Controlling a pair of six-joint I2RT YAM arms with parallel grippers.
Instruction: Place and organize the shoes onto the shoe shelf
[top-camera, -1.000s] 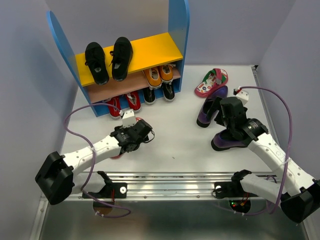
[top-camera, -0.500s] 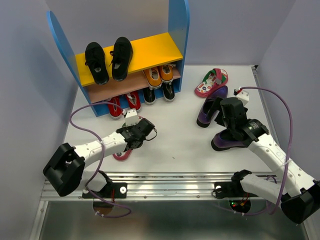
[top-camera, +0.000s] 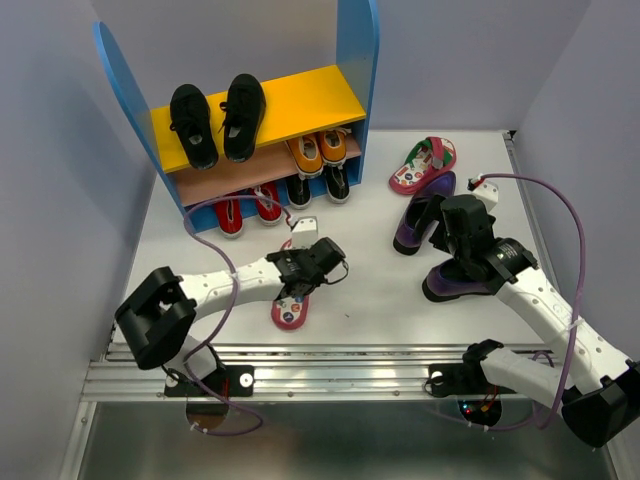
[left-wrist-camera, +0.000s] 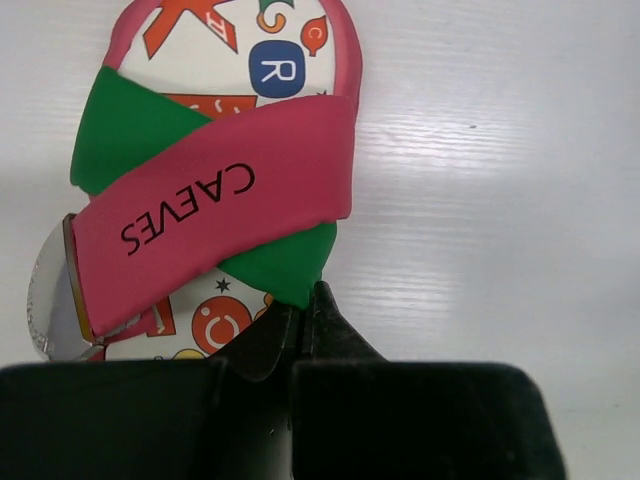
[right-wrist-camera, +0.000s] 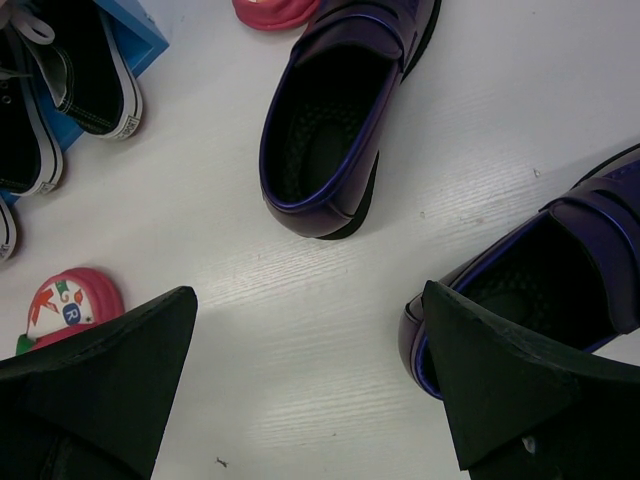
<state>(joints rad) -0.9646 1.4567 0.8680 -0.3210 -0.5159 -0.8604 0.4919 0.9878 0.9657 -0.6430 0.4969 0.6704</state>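
Observation:
A pink flip-flop (top-camera: 290, 308) with a green and pink strap (left-wrist-camera: 215, 190) lies on the white table near the front. My left gripper (top-camera: 300, 283) (left-wrist-camera: 308, 300) is shut on the edge of its green strap. Its twin (top-camera: 423, 165) lies at the back right. Two dark purple loafers (top-camera: 418, 218) (top-camera: 455, 285) sit on the right; my right gripper (top-camera: 462, 262) (right-wrist-camera: 308, 290) hovers open between them, one loafer (right-wrist-camera: 335, 130) ahead and the other (right-wrist-camera: 560, 270) by its right finger. The shoe shelf (top-camera: 300, 100) stands at the back left.
Black shoes (top-camera: 193, 125) (top-camera: 243, 115) sit on the yellow top board, orange ones (top-camera: 305, 155) on the lower board. Red shoes (top-camera: 228, 213) and black-white sneakers (top-camera: 338, 182) stand at the shelf's foot. Walls close in on both sides.
My left gripper has shut on the flip-flop's strap and dragged it to the right, toward the table's middle. The right arm has stayed still.

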